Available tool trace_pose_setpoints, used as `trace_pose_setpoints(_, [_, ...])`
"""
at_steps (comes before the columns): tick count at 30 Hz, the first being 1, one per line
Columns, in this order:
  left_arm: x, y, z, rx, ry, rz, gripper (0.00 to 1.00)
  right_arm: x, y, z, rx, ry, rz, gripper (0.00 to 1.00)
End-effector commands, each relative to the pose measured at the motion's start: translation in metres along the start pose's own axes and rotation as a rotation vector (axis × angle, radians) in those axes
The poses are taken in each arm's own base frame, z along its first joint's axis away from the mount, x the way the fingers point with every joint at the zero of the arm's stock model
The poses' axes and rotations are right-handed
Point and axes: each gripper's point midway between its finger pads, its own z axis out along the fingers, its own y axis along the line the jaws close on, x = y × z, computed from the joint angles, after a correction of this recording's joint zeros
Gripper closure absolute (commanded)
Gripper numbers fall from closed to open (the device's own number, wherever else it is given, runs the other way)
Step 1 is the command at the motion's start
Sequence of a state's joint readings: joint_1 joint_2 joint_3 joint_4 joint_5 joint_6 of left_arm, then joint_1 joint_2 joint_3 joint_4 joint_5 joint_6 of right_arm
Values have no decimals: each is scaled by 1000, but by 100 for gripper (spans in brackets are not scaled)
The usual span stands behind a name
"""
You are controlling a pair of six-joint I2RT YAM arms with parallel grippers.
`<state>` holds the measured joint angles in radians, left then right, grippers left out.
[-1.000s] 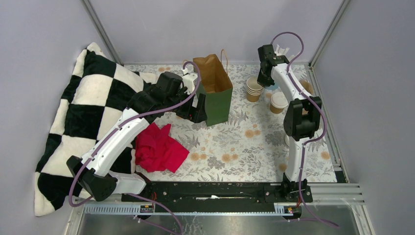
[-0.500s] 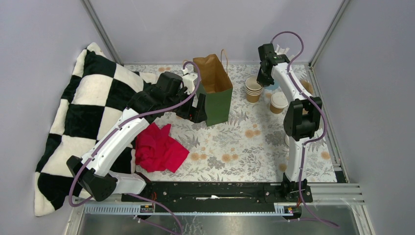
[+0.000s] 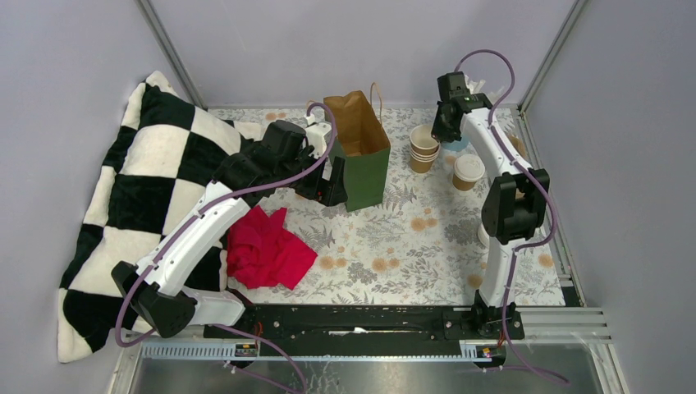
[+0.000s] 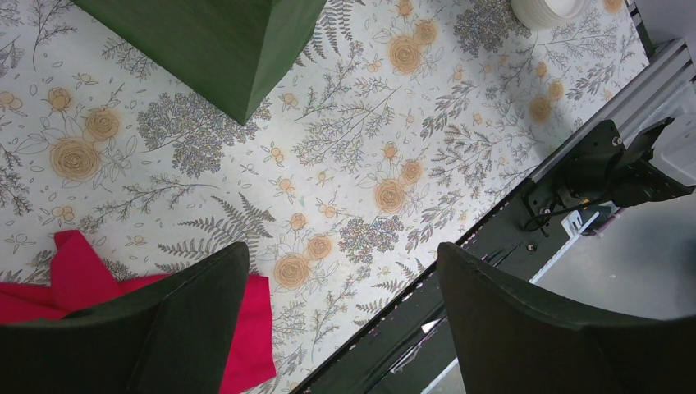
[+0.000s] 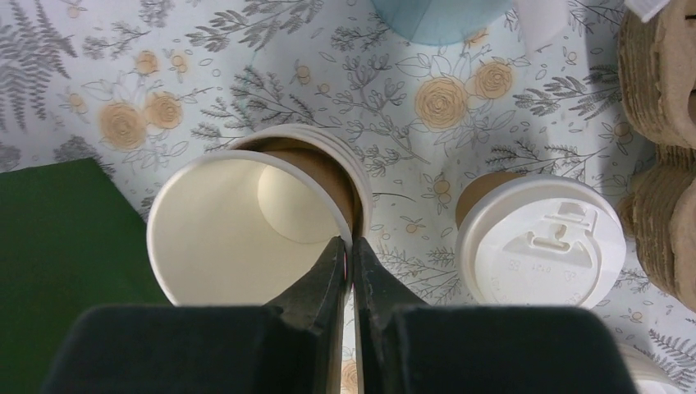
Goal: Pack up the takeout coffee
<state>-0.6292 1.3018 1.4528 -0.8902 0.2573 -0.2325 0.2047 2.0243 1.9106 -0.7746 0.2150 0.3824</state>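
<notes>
Pinching the rim of the top open cup [image 5: 222,238], the right gripper [image 5: 349,254] has a lidded cup [image 5: 542,246] just to its right. The left gripper [image 4: 341,304] gapes, green bag [image 4: 213,49] ahead.

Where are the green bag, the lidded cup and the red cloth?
green bag [image 3: 367,171]: top view, its green front side.
lidded cup [image 5: 542,242]: right wrist view, middle of its lid.
red cloth [image 3: 267,250]: top view, its crumpled middle.
</notes>
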Motion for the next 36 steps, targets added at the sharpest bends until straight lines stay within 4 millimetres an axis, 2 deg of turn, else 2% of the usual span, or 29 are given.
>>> trace_pose_setpoints(1, [-14,-9,-18,28,-68,35,11,-34,16,-44,-100,-101,10,100])
trace_pose_setpoints(6, [-15,-9,-19,26,-71,34,11,-56,15,-88,-132,-175,20,100])
trace_pose_setpoints(9, [-14,-10,-18,31,-66,30,11,-45,2,-105,-104,-145,-13,100])
trace_pose_setpoints(12, [-14,-11,-16,38,-67,27,11,-15,-13,-125,-99,-108,-65,100])
trace_pose_setpoints(14, [-14,-12,-15,46,-65,24,11,12,-20,-134,-123,-89,-118,100])
trace_pose_setpoints(17, [-12,-16,-11,64,-56,25,11,67,-22,-140,-199,-29,-199,100])
trace_pose_setpoints(21, [-10,-23,-4,84,-42,35,11,146,-5,-145,-304,31,-264,100])
trace_pose_setpoints(26, [-8,-28,-1,93,-33,47,11,217,21,-145,-404,45,-265,100])
trace_pose_setpoints(28, [-8,-30,-1,96,-34,52,11,237,23,-138,-384,69,-276,100])
trace_pose_setpoints(30, [-8,-32,-2,99,-33,57,11,247,24,-133,-362,73,-299,100])
trace_pose_setpoints(34, [-8,-33,-2,96,-33,66,11,253,27,-131,-351,43,-312,99])
trace_pose_setpoints(36, [-8,-32,-3,91,-35,71,11,254,26,-129,-347,40,-311,93])
